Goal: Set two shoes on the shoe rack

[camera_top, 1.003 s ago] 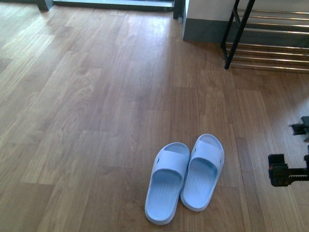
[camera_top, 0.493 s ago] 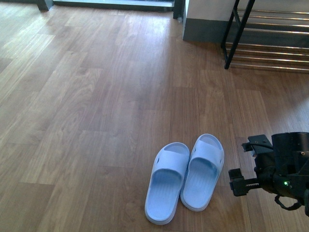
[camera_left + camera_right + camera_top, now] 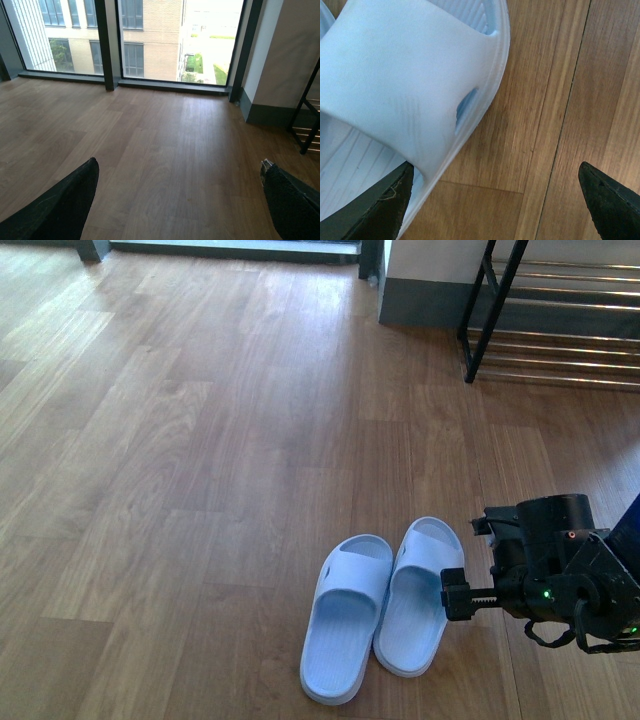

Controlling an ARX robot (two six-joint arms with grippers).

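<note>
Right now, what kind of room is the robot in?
Probably an entryway or hallway indoors: a wooden plank floor, a shoe rack near a wall, pale blue slippers on the floor, and tall windows facing buildings.

Two pale-blue slides (image 3: 345,620) lie touching; shoe rack (image 3: 560,337) well apart.

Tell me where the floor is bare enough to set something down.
The floor is bare everywhere left of the slippers and ahead of them. A smaller free strip lies between the slippers and the shoe rack. Right of the slippers it is crowded: the right hand hangs open close beside them.
</note>
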